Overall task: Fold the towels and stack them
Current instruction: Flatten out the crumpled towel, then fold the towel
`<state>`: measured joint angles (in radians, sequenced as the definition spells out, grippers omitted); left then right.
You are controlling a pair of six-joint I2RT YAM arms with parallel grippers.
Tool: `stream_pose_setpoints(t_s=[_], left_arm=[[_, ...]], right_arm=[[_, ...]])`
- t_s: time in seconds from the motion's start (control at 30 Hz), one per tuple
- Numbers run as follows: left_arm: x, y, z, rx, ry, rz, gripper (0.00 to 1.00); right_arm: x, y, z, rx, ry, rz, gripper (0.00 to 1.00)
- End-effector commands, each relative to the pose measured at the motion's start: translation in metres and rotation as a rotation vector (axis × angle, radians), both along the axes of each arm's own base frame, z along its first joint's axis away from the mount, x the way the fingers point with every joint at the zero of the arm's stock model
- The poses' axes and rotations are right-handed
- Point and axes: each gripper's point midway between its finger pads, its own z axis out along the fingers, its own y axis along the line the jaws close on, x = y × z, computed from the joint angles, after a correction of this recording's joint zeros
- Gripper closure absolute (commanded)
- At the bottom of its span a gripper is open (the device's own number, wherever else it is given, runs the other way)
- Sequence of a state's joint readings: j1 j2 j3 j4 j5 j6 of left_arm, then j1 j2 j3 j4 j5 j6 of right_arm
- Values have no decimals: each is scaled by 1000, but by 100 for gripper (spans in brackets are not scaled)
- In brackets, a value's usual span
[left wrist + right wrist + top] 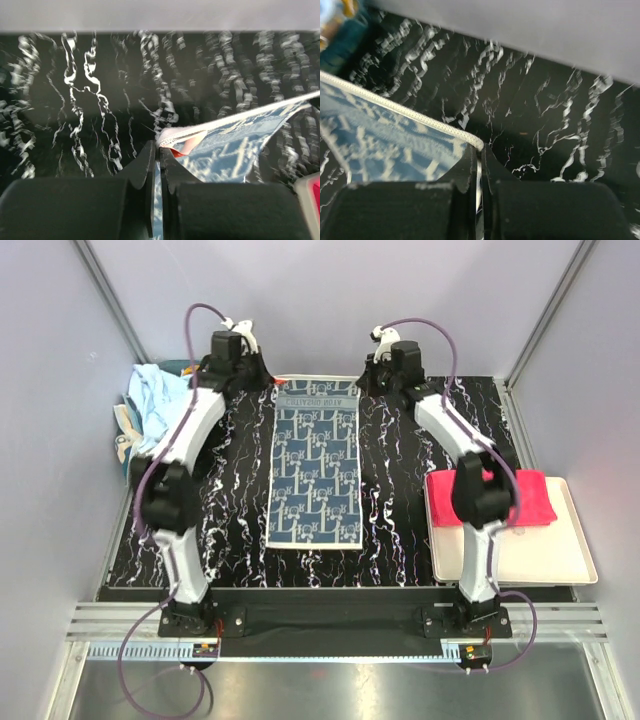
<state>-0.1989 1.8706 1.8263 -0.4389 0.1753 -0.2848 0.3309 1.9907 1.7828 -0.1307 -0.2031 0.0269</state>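
Observation:
A dark-blue towel with a pale monogram pattern [315,465] lies spread flat on the middle of the black marbled table. Its far edge is lifted high. My left gripper [268,382] is shut on the far left corner; in the left wrist view the corded hem and a red tag stick out past my left gripper [159,147], and the monogram towel [235,145] stretches off to the right. My right gripper [366,380] is shut on the far right corner, where the white hem of the monogram towel [385,135] ends between the tips of my right gripper [480,150].
A folded pink-red towel [520,498] rests on the cream tray [560,560] at the right edge. A crumpled light blue towel [160,405] lies heaped at the far left over a cream cloth [122,435]. Grey walls close in the table.

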Motion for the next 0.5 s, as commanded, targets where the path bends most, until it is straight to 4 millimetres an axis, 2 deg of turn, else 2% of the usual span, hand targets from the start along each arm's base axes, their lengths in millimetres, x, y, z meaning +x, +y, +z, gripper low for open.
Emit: stream_pose_setpoints(t_s=[0.0,0.03,0.07,0.1,0.13,0.17,0.23,0.27,0.33,0.37,0.47], left_arm=[[62,16,11,-43,-115,14,100],[76,21,25,-50,-156,22,100],[92,22,-6,-36,-119,23,100],[99,24,-9,-30,-123,30,100],[107,25,-8,-31,-139,31,100],[111,26,-23,-36,-121,31,100],[116,30,-29,-42,-130,42,100],[112,28,-41,-45,-107,40,100],[112,30,-45,-49,-118,50,100],[104,32,-55,-48,-95,56,100],[93,35,-45,-56,-115,73,100]], right_arm=[[58,-18,-14,102,-2,-37,100],[66,-18,-21,111,6,-31,100],[77,-19,-13,135,-10,-40,100],[87,-24,-36,133,20,-54,100],[91,-24,-40,141,22,-55,100],[97,-25,-34,145,5,-57,100],[100,-26,-49,137,30,-61,100],[100,-25,-51,135,34,-60,100],[98,-26,-49,140,27,-59,100],[92,-28,-52,140,40,-61,100],[77,-28,-51,153,55,-60,100]])
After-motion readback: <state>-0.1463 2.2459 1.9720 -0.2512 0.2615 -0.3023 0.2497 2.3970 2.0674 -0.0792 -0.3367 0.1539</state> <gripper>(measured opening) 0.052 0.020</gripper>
